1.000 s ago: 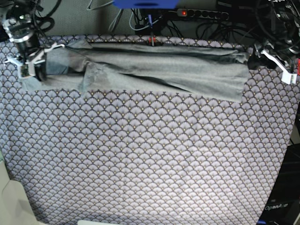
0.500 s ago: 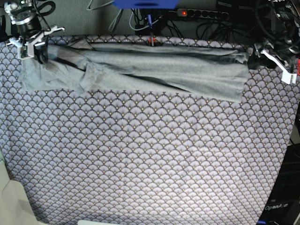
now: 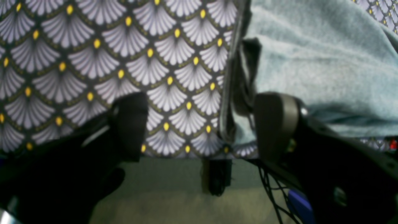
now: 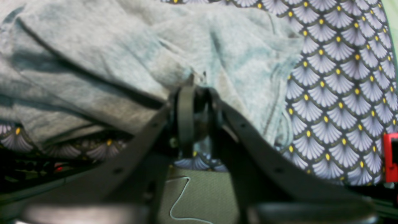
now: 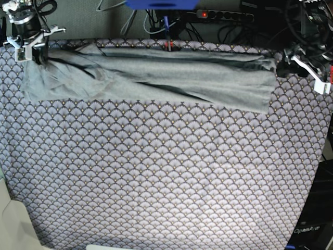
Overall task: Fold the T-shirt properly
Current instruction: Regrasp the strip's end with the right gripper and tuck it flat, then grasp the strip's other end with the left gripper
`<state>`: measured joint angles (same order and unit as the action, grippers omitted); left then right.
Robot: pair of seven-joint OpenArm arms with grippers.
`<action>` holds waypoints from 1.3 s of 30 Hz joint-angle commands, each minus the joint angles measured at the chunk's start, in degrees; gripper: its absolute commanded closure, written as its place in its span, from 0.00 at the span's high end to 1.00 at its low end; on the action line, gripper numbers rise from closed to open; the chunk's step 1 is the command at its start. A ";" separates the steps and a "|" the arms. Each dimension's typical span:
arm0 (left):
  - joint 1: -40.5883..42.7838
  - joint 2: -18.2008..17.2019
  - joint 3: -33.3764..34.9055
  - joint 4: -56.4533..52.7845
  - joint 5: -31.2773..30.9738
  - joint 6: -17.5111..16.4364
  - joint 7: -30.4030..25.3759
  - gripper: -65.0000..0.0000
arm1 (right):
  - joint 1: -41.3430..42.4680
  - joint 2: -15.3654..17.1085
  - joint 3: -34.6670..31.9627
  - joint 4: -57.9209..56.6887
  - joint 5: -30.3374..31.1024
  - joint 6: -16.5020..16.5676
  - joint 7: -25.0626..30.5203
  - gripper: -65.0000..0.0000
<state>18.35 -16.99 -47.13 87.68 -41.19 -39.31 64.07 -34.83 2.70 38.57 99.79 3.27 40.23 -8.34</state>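
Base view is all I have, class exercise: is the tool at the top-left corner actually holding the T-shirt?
Observer: Yes. The right wrist view shows the right tool shut on a pinched fold of the T-shirt.
Operator: And the other tool?
Observer: The left tool is open; the T-shirt's edge lies between its fingers, ungripped.
Operator: What lies beneath it?
Observer: The tablecloth, right at the table's edge, with floor showing beyond.
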 commanded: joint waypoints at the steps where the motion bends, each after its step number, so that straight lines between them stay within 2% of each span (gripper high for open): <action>1: -0.11 -1.07 -0.29 0.72 -0.96 -0.56 -0.82 0.81 | -0.38 0.60 0.42 0.83 0.73 -0.23 1.26 0.21; 5: -0.11 -1.07 -0.29 0.72 -1.05 -0.56 -1.00 0.81 | -0.38 0.60 0.42 0.83 0.29 -0.23 1.26 0.27; 10: -0.20 -1.07 -0.29 0.72 -1.14 -0.56 -1.17 0.81 | -0.29 0.60 0.42 0.83 -4.19 -0.23 1.26 0.27; 14: -0.20 -1.07 -0.38 0.89 -1.40 -0.56 -1.26 0.81 | -0.20 1.21 1.83 0.83 -4.45 -0.23 1.26 0.28; 17: -0.46 -1.07 -0.47 1.07 -1.40 -0.56 -1.35 0.81 | -0.20 1.39 3.15 0.83 -4.37 -0.23 1.26 0.36; 24: -1.87 -1.07 -0.47 0.80 -1.40 -0.56 -0.82 0.81 | -0.20 2.18 3.32 0.83 -4.37 -0.23 1.61 0.63; 26: -1.87 -1.07 -0.47 0.80 -1.40 -0.56 -1.08 0.81 | -0.03 2.18 3.41 0.83 -4.28 -0.23 1.70 0.67; 32: -4.33 -0.63 -0.38 -0.51 -0.96 -0.56 -1.35 0.81 | 4.10 2.27 7.19 1.00 -4.37 -0.23 1.53 0.67; 35: -6.61 -0.46 0.06 -2.54 -0.96 -0.38 -0.91 0.81 | 5.42 3.41 7.54 1.18 -4.37 -0.23 1.26 0.67; 39: -8.99 -0.46 5.60 -5.61 -0.09 -0.03 -1.61 0.81 | 7.44 3.76 7.63 1.18 -4.37 -0.23 1.26 0.67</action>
<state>10.07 -16.40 -41.34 81.08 -40.05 -39.03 63.57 -27.66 5.76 45.87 99.85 -1.80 40.32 -8.88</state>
